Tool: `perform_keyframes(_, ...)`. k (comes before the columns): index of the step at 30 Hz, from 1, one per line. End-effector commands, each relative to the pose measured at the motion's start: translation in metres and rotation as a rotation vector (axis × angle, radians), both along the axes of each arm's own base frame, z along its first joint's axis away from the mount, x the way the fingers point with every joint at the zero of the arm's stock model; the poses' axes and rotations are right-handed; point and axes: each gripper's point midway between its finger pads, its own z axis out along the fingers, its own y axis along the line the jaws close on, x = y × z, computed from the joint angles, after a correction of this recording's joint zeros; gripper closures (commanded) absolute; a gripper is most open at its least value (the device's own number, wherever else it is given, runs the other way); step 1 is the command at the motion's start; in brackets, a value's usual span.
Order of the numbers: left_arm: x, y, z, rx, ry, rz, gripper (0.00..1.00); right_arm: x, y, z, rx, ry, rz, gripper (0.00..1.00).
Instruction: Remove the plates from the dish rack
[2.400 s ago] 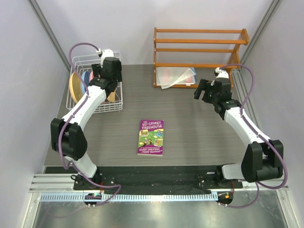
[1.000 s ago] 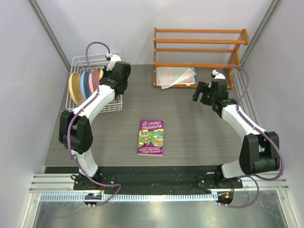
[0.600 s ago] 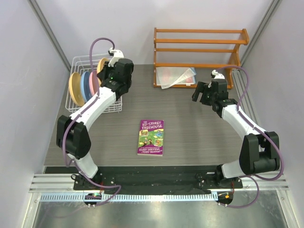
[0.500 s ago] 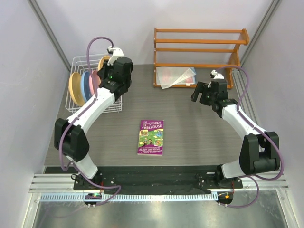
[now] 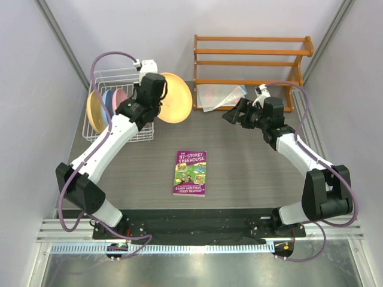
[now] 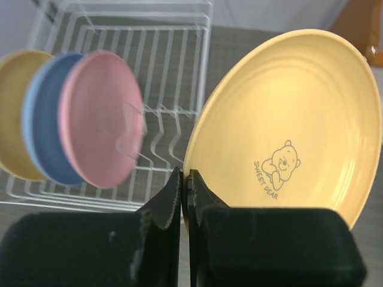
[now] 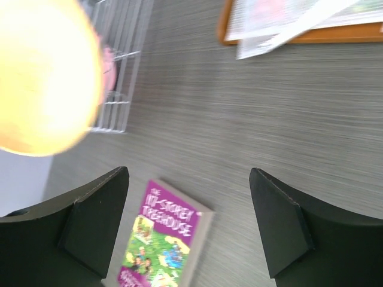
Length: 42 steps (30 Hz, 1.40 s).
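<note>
My left gripper (image 6: 185, 179) is shut on the lower left rim of a yellow-orange plate (image 6: 287, 125) printed with a small bear. It holds that plate (image 5: 175, 97) on edge just right of the white wire dish rack (image 5: 117, 72). Three plates still stand upright in the dish rack (image 6: 206, 36): pink (image 6: 102, 134), light blue (image 6: 42, 119) and yellow-orange (image 6: 12, 119). My right gripper (image 5: 234, 113) hangs open to the right of the held plate, fingers pointing left. In the right wrist view the right gripper (image 7: 188, 179) holds nothing, and the held plate (image 7: 42, 78) is a blur at upper left.
A purple book (image 5: 190, 172) lies flat mid-table, below both grippers. An orange wooden slatted shelf (image 5: 251, 60) stands at the back right with clear plastic sleeves (image 5: 220, 95) on its bottom level. Pale walls close in on both sides.
My left gripper lifted a yellow-orange plate out of the rack and swung it right, above the table. My right gripper moved left toward that plate, still open.
</note>
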Motion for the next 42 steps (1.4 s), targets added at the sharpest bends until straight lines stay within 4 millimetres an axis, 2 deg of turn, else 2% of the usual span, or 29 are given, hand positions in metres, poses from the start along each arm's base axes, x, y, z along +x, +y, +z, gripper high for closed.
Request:
perform_keyframes(1, -0.010, -0.047, -0.030, -0.163, 0.076, -0.123, 1.00, -0.007, 0.044, 0.040, 0.107, -0.090, 0.118, 0.13)
perform_keyframes(3, -0.011, -0.063, -0.038, -0.187, 0.096, -0.156, 1.00, -0.010, 0.057, 0.040, 0.112, -0.095, 0.138, 0.13)
perform_keyframes(7, -0.015, -0.080, -0.045, -0.216, 0.112, -0.188, 1.00, -0.009, 0.069, 0.030, 0.120, -0.079, 0.160, 0.14)
perform_keyframes(11, -0.020, -0.095, -0.047, -0.223, 0.109, -0.214, 1.00, -0.005, 0.069, 0.018, 0.107, -0.050, 0.153, 0.18)
perform_keyframes(13, -0.022, -0.099, -0.046, -0.227, 0.107, -0.224, 1.00, -0.005, 0.068, 0.013, 0.098, -0.039, 0.148, 0.24)
perform_keyframes(17, -0.026, -0.110, -0.047, -0.242, 0.106, -0.251, 1.00, -0.002, 0.069, 0.000, 0.091, -0.013, 0.154, 0.29)
perform_keyframes(19, -0.026, -0.111, -0.050, -0.245, 0.112, -0.254, 1.00, -0.002, 0.070, -0.003, 0.087, -0.014, 0.160, 0.37)
perform_keyframes(21, -0.027, -0.112, -0.050, -0.241, 0.114, -0.254, 1.00, -0.002, 0.071, -0.003, 0.085, -0.018, 0.166, 0.73)
perform_keyframes(22, -0.027, -0.111, -0.050, -0.240, 0.113, -0.252, 1.00, -0.001, 0.070, -0.004, 0.080, -0.017, 0.165, 0.95)
perform_keyframes(23, -0.026, -0.111, -0.051, -0.239, 0.114, -0.252, 1.00, -0.001, 0.070, -0.005, 0.078, -0.013, 0.162, 0.99)
perform_keyframes(26, -0.027, -0.105, -0.050, -0.219, 0.105, -0.242, 0.99, 0.000, 0.063, -0.010, 0.047, -0.005, 0.123, 0.99)
perform_keyframes(27, -0.028, -0.102, -0.050, -0.208, 0.099, -0.234, 0.88, 0.005, 0.053, -0.009, 0.018, -0.018, 0.062, 0.99)
perform_keyframes(28, -0.028, -0.096, -0.049, -0.185, 0.091, -0.214, 0.45, 0.004, 0.044, -0.017, -0.017, 0.012, 0.024, 0.99)
perform_keyframes(29, -0.029, -0.090, -0.046, -0.157, 0.082, -0.207, 0.08, 0.004, 0.036, -0.021, -0.047, 0.016, -0.004, 0.99)
perform_keyframes(30, -0.029, -0.084, -0.046, -0.135, 0.081, -0.191, 0.01, 0.005, 0.020, -0.026, -0.079, 0.043, -0.059, 0.99)
perform_keyframes(33, -0.031, -0.061, -0.039, -0.049, 0.052, -0.126, 0.00, 0.003, -0.010, -0.040, -0.131, 0.088, -0.127, 0.99)
perform_keyframes(34, -0.032, -0.054, -0.039, -0.026, 0.048, -0.110, 0.01, -0.005, -0.020, -0.052, -0.162, 0.140, -0.145, 0.99)
perform_keyframes(36, -0.034, -0.044, -0.028, 0.002, 0.010, -0.088, 0.01, -0.013, -0.036, -0.066, -0.210, 0.196, -0.172, 0.99)
perform_keyframes(37, -0.035, -0.038, -0.029, 0.012, 0.007, -0.075, 0.01, -0.013, -0.049, -0.072, -0.230, 0.216, -0.210, 0.99)
perform_keyframes(39, -0.037, -0.029, -0.020, 0.000, -0.026, -0.058, 0.01, -0.019, -0.059, -0.082, -0.247, 0.256, -0.222, 0.99)
perform_keyframes(42, -0.037, -0.010, -0.019, -0.006, -0.026, -0.026, 0.01, -0.027, -0.072, -0.096, -0.268, 0.309, -0.250, 0.99)
